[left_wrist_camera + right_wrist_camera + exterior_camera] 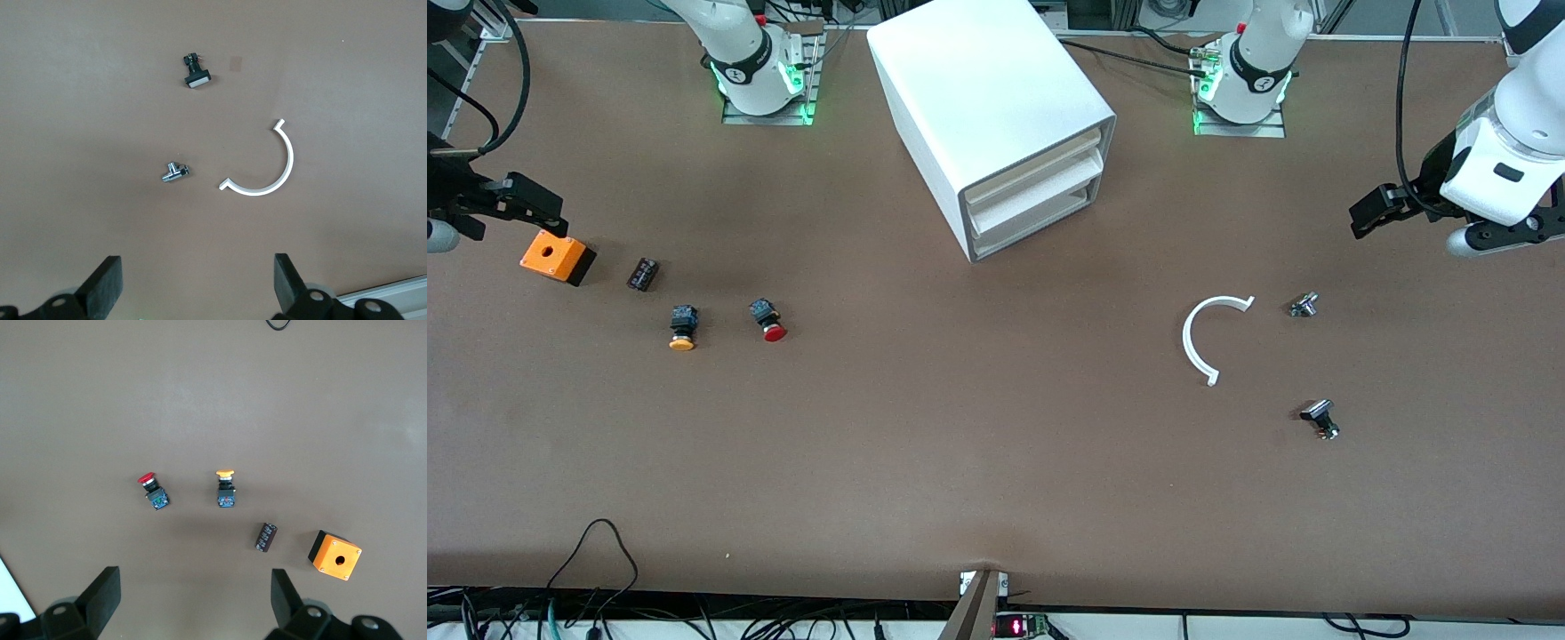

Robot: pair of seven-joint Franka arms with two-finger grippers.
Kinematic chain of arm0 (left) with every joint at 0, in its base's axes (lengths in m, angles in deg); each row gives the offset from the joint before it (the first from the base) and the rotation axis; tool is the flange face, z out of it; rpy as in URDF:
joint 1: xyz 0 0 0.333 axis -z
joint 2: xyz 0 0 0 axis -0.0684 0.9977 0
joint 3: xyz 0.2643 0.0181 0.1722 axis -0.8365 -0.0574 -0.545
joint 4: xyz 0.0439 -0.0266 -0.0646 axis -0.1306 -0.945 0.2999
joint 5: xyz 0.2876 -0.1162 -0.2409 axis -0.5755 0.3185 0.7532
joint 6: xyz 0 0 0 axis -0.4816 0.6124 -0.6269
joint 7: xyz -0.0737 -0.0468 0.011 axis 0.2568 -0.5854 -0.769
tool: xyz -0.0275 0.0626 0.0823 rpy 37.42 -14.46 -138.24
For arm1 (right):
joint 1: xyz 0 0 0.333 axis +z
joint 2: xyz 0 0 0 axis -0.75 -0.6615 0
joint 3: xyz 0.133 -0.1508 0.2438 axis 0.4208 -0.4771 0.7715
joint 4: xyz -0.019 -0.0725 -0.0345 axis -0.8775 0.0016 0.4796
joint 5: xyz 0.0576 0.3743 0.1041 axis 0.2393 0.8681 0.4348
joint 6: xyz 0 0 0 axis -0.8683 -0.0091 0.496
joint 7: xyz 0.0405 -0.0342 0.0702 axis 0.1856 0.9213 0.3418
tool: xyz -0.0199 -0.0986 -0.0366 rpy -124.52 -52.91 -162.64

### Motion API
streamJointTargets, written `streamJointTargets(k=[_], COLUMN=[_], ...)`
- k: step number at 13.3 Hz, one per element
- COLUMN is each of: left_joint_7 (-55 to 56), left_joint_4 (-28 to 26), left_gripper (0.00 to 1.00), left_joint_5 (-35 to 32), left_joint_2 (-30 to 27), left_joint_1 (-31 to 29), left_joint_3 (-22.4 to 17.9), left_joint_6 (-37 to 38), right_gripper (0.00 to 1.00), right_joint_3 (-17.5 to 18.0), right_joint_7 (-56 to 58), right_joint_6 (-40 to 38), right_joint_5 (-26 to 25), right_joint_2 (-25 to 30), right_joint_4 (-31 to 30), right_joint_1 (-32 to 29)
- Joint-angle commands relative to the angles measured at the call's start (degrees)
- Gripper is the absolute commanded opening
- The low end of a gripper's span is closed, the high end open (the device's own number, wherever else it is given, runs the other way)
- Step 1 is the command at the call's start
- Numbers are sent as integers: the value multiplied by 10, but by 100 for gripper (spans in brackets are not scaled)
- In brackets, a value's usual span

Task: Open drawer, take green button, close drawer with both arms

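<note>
The white cabinet (996, 107) stands between the two arm bases, with all three drawers pushed in. The drawer (1039, 226) is the lowest one and is shut. The button is out of view. My left gripper (1374, 212) (198, 280) hangs open over the table at the left arm's end, with nothing between its fingers (107, 283). My right gripper (532, 206) (195, 590) hangs open over the right arm's end, high above the table near the orange box (558, 257), and holds nothing.
Beside the orange box (335, 556) lie a black terminal block (643, 274), a yellow-capped button (683, 327) and a red-capped button (768, 321). Toward the left arm's end lie a white half ring (1202, 338), a small silver part (1304, 305) and a black switch part (1320, 418).
</note>
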Motion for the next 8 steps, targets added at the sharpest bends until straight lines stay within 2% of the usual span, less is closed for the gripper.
streamJointTargets(k=[1,8], left_joint_7=[-8,-9], left_joint_4=[23,24], left_gripper=[100,100], left_joint_5=[1,2], left_joint_2=[12,13], left_joint_1=[1,1], left_joint_3=[0,0], left_joint_6=[16,20], right_gripper=[100,100], right_joint_3=[1,3], right_joint_7=[-6,-7], right_joint_6=[-7,-7], right_joint_5=[-8,-5], right_joint_2=[0,-9], right_joint_4=[2,2], right_joint_1=[0,1])
